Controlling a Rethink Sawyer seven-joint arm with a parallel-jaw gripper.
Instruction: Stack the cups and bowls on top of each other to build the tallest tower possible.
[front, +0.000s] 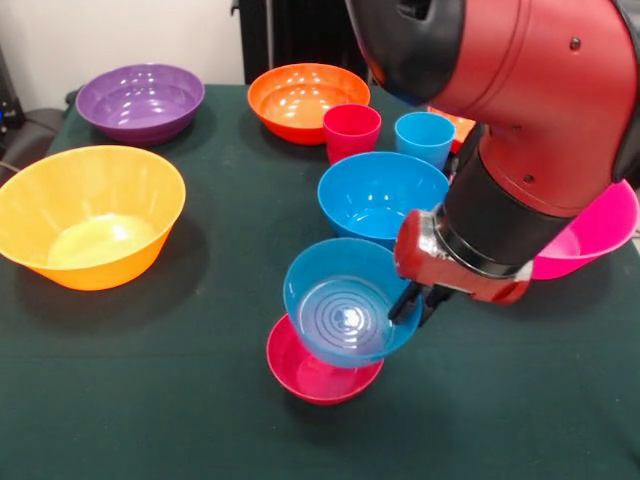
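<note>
Dark green tabletop — glossy small blue bowl (345, 312), tilted, rim pinched in jaws (415, 303)

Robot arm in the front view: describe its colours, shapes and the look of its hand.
The arm has a bulky, rounded, glossy red shell with black joint sections. Below it comes a thick black cylindrical wrist, ringed by a thin silver band, then a red end cap. The hand is small and black, with slim dark fingers sticking out under the cap. No cables or markings show.
</note>
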